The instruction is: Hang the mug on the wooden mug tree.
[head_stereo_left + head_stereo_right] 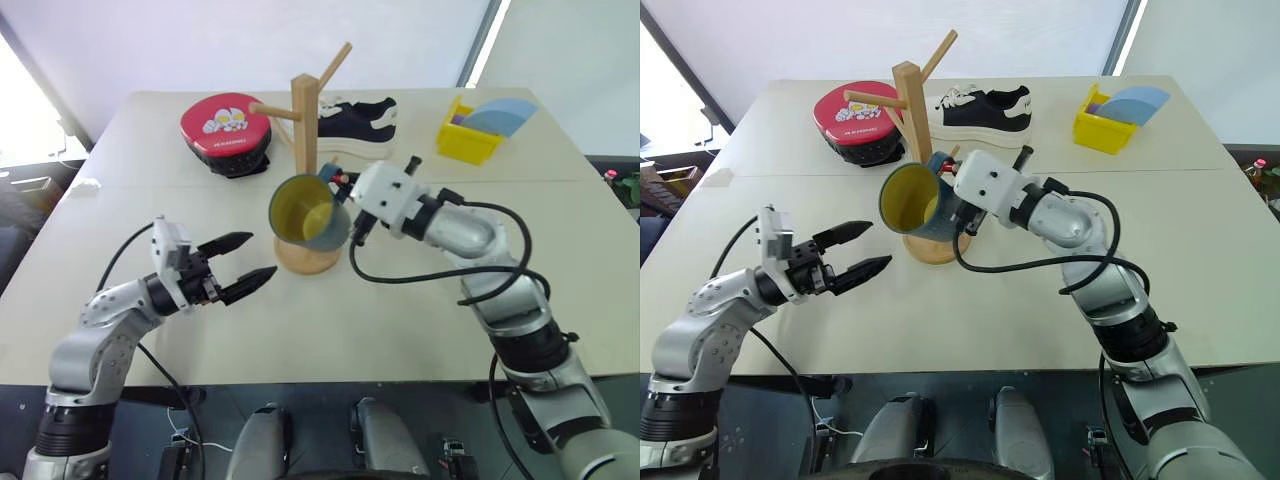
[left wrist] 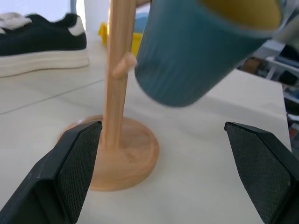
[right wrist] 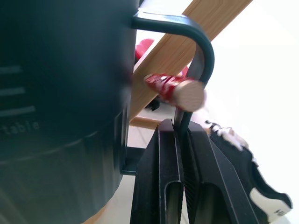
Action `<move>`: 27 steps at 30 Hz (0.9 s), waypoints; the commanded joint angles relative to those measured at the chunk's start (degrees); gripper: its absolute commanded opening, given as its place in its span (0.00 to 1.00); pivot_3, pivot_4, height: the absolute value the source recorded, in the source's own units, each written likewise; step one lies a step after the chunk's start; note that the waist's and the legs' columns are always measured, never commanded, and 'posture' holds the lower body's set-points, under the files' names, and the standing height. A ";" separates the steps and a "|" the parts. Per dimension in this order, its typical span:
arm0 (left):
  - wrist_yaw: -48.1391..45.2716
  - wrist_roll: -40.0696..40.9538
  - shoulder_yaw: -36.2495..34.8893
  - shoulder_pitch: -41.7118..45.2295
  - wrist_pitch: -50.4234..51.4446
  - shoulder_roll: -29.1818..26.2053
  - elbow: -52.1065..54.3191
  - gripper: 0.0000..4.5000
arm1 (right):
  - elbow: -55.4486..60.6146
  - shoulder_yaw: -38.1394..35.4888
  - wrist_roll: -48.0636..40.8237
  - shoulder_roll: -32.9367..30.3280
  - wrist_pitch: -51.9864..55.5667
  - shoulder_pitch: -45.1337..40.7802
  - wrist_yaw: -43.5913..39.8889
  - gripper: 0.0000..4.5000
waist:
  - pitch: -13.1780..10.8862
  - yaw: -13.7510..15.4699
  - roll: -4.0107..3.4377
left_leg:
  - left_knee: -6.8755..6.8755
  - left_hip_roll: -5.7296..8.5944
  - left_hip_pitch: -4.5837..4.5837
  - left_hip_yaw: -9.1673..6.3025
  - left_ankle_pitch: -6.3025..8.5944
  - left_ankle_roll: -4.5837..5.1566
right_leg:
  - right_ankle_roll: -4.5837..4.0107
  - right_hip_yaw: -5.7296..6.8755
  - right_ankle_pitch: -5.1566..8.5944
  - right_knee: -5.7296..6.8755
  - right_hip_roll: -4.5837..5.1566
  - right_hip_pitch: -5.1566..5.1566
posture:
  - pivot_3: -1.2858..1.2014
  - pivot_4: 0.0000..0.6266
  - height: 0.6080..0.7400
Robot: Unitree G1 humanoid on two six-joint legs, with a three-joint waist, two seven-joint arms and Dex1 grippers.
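2 pincers: right pincer (image 3: 180, 140) clamped on mug (image 1: 308, 212) handle at red-tipped peg (image 3: 175, 90); left pincer (image 1: 247, 262) wide open, empty.

Head cameras overlook the table (image 1: 420, 330); both wrist cameras closely face the wooden mug tree (image 2: 117, 84).

A lab-like test space: odd props on a plain table (image 1: 420, 330).

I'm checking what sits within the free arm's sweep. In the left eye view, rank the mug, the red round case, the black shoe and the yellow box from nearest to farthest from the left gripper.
From the left gripper:
1. Mug, just right of it, held up by the right gripper.
2. Red round case, behind, at the table's far left.
3. Black shoe, behind the wooden mug tree.
4. Yellow box, far right corner.
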State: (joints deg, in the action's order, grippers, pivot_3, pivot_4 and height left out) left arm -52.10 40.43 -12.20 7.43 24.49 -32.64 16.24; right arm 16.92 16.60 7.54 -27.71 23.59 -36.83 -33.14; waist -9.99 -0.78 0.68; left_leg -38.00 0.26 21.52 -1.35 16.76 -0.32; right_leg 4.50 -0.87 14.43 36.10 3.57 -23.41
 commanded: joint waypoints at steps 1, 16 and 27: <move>0.57 1.51 -1.92 0.84 0.21 -1.12 2.49 1.00 | 0.24 0.09 1.35 1.07 0.62 -1.68 0.41 0.00 | 0.00 0.01 0.00 | 0.00 0.00 0.00 0.00 0.00 0.00 | 0.00 0.00 0.00 0.00 0.00 0.00 | 0.52 0.24 0.96; 3.26 1.71 -2.31 1.83 -1.05 -0.54 2.05 1.00 | 5.23 -5.97 0.05 -2.05 -1.40 1.64 -1.52 0.77 | 0.00 0.23 -0.01 | 0.04 0.01 0.04 -0.01 0.00 -0.01 | -0.01 0.01 0.00 -0.03 0.01 -0.02 | 0.52 0.24 0.96; 6.79 0.07 -3.94 1.05 -2.25 0.43 -0.59 1.00 | 6.73 -25.14 -16.86 -4.45 -6.97 21.96 -5.85 0.77 | -0.02 -0.09 0.02 | 0.08 0.01 0.02 0.02 0.02 0.01 | 0.00 0.00 -0.01 -0.14 0.04 0.04 | 0.52 0.24 0.96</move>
State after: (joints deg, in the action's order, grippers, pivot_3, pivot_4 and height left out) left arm -46.84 41.39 -14.14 8.78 23.72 -32.39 15.68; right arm 24.12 -5.50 -6.76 -33.24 17.98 -15.34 -40.03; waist -10.01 -0.87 0.70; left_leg -37.91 0.25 21.51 -1.34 16.78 -0.31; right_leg 4.50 -0.87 14.43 35.99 3.58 -23.37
